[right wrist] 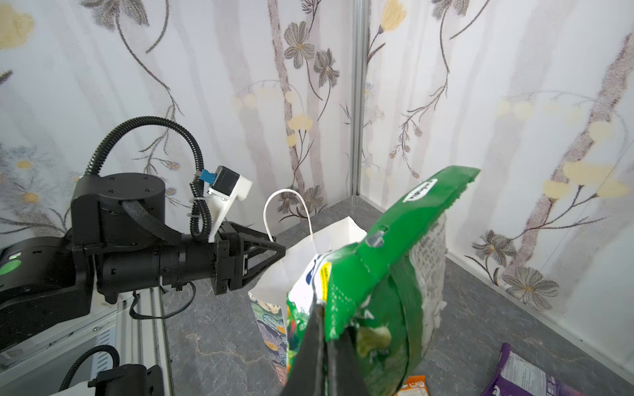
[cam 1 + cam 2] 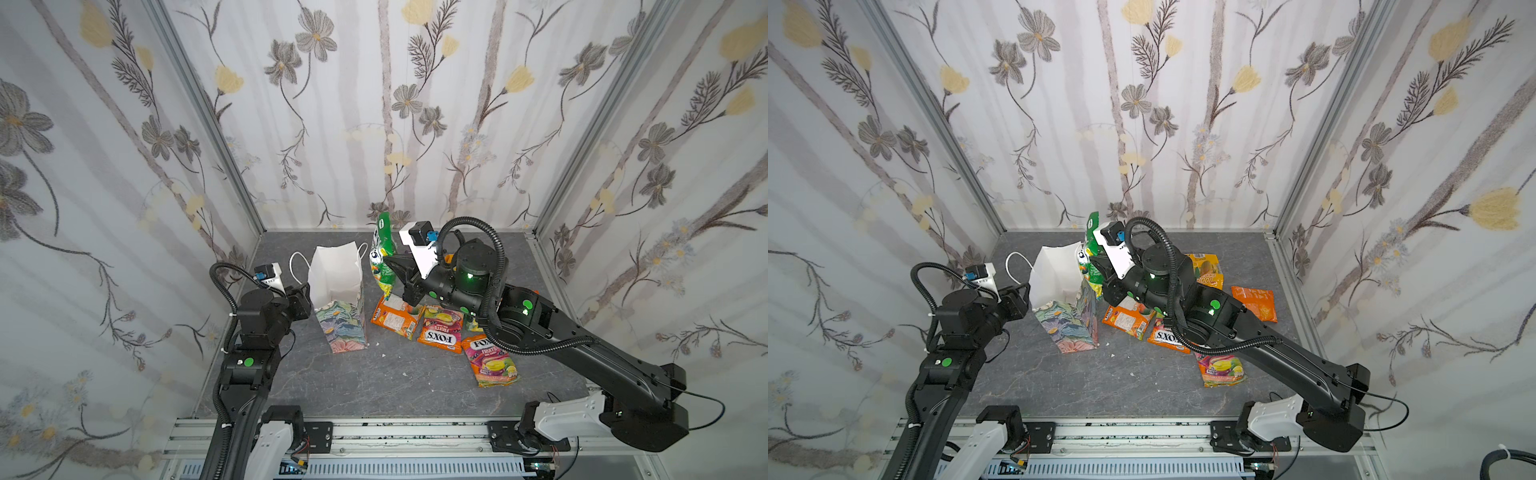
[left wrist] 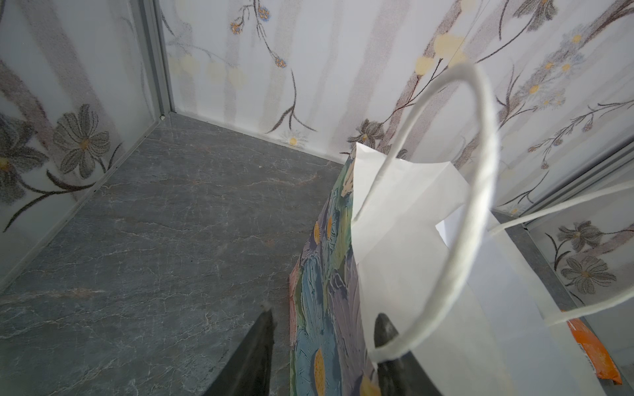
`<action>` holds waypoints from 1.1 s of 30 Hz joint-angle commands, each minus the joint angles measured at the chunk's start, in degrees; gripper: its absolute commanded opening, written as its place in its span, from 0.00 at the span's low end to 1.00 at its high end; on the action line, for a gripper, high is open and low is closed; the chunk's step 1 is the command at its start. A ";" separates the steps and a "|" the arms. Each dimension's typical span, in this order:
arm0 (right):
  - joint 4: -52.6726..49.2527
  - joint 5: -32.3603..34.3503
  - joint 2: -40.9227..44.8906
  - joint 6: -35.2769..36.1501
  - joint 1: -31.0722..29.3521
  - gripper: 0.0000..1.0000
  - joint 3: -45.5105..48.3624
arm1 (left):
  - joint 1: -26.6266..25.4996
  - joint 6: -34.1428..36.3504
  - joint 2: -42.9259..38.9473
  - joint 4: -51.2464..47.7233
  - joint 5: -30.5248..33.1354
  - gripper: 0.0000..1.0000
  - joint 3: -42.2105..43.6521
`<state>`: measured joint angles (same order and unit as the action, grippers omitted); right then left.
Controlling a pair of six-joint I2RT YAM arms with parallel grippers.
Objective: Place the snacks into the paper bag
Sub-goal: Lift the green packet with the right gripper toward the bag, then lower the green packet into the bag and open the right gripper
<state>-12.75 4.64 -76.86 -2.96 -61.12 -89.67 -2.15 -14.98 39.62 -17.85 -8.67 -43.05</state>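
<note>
Left wrist view: the wall of the upright floral-print paper bag (image 3: 319, 291) is clamped by the left gripper (image 3: 324, 313); in the external views, just right of its mouth a crinkly green plastic packet (image 2: 385, 241), pinched by the right gripper (image 2: 388, 264), must presumably be carried over the opening and released.

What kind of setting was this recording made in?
Probably a lab recording booth, not a home: flower-patterned panels in metal frames wall in a grey stone-look tabletop, and two robot arms stand on a rail at its front.
</note>
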 commanded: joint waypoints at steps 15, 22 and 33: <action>6.65 -7.38 -10.25 3.92 -2.51 0.00 -12.32 | -0.09 0.08 1.07 1.32 -2.21 0.47 0.18; 7.22 -4.69 -14.14 3.75 -2.64 0.00 -13.06 | -0.39 -0.04 1.20 1.59 -2.93 0.47 0.22; 7.05 -0.81 -19.89 4.43 -2.19 0.00 -12.88 | -0.39 0.22 0.84 1.48 -2.33 0.47 0.17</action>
<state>-9.21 1.85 -96.05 0.49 -63.57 -102.13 -2.59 -15.00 40.58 -17.41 -11.03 -42.94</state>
